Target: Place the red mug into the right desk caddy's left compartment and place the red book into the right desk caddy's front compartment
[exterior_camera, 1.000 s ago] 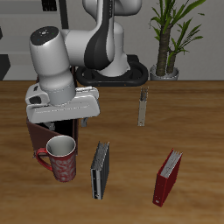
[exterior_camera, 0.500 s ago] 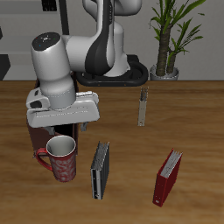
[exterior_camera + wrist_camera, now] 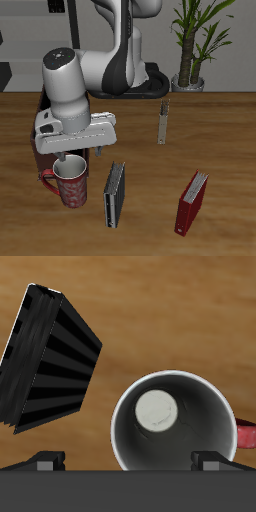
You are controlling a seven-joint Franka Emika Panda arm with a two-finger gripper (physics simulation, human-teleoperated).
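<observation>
The red mug [image 3: 70, 184] stands upright on the table near its front, white inside [image 3: 170, 421], with its handle [image 3: 245, 434] sticking out sideways. My gripper [image 3: 80, 156] hangs just above it, open, with the fingers [image 3: 210, 460] wide apart over the rim and nothing held. The right desk caddy [image 3: 55, 356], a dark box with inner dividers, stands right behind the mug; in the exterior view my hand hides most of the caddy [image 3: 44, 160]. Apart from these, the red book [image 3: 192, 202] stands on edge near the front of the table.
A dark grey-black book [image 3: 115, 193] stands on edge beside the mug. A thin grey upright object [image 3: 160, 125] is farther back mid-table. A potted plant [image 3: 190, 45] stands at the back.
My gripper has come down and a little forward, from over the caddy to just above the mug. Mug, books and caddy have not moved.
</observation>
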